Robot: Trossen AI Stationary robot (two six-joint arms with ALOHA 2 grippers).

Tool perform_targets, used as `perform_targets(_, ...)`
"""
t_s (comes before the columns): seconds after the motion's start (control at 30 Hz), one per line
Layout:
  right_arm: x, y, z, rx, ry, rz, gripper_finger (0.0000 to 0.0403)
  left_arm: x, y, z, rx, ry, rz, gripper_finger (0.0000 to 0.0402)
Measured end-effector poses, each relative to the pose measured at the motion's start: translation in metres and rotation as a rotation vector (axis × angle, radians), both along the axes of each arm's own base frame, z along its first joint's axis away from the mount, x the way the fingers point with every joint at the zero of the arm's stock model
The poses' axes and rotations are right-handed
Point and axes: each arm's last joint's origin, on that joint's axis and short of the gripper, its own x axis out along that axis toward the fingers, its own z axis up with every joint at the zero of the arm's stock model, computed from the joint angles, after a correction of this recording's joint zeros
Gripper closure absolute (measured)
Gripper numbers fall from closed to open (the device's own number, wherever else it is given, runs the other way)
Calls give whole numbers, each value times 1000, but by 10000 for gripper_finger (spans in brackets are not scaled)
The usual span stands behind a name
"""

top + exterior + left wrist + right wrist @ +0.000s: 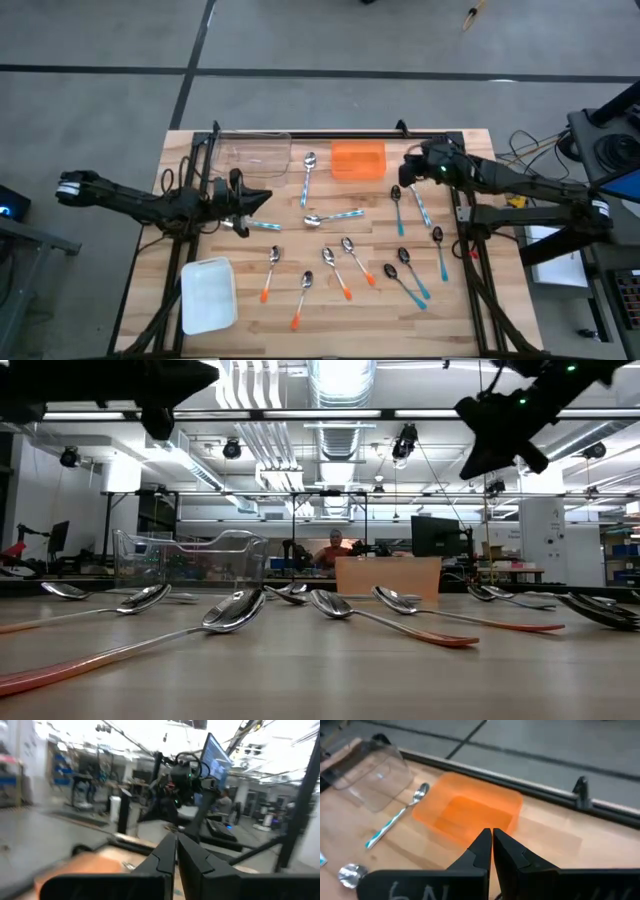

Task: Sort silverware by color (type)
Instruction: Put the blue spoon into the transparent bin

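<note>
The silverware lies loose on the wooden table [300, 250]. Spoons with orange handles [302, 298] lie near the front middle, dark ones with teal handles [438, 252] at the right, and light-blue-handled ones [307, 176] toward the back middle. My left gripper [268, 197] hovers shut and empty above the table's left part, beside a light-blue handle [264, 225]. My right gripper [408, 168] hangs shut and empty in the air just right of the orange bin [470, 812]. In each wrist view the fingertips meet: left [176, 837], right [492, 832].
A clear bin [250, 152] stands at the back left, the orange bin [357, 160] at the back middle, and a white tray [208, 293] at the front left. A dark rail [330, 133] runs along the far edge. A person [333, 547] sits far behind the table.
</note>
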Motion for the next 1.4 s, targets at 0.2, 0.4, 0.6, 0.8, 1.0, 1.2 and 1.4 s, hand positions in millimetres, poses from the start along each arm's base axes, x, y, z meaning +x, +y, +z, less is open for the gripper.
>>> perform_targets(0.2,15,-16,-1,101,47,26,394,19,-2,25,250,106,63,402)
perform_targets(0.4,23,-20,-9,304,85,25,394,38,15,54,425,507,168,402)
perform_targets(0.6,23,-12,-32,658,181,-22,394,39,47,66,458,775,222,402)
perform_targets(0.8,18,-3,-54,848,405,-139,394,34,71,62,487,692,36,402)
perform_targets(1.0,28,0,-66,860,460,-125,394,23,86,51,452,616,33,402)
perform_targets(1.2,35,-3,-74,817,521,-21,394,20,86,37,407,601,36,402)
perform_targets(1.4,42,-6,-83,820,539,-17,394,21,86,40,422,557,50,402)
